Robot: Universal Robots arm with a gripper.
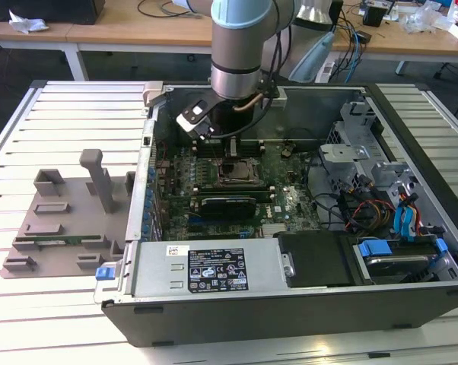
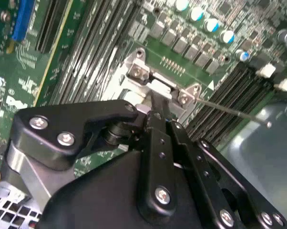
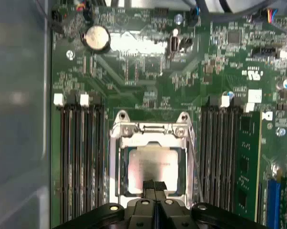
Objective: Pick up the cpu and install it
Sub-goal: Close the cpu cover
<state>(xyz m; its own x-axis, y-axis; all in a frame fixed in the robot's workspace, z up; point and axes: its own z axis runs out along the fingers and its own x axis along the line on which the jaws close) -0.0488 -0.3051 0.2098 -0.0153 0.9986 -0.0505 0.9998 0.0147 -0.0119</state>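
Inside the open socket (image 1: 236, 182), twelve o'clock of the long black card (image 1: 225, 204) in the exterior view, I log the cpu (image 3: 150, 167) lying flat, fingers (image 3: 148, 189) pinched together on nothing at its edge; likely hazard: pressing a skewed chip bends socket pins.

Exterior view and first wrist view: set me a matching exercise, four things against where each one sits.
1. cpu
2. grey fixture tray
3. pincer
4. round battery

A. on the slatted table, outside the case
B. on the green board, apart from the socket
C. lying in the metal-framed socket
D. over the socket's edge, shut

Pairs: 1-C, 2-A, 3-D, 4-B
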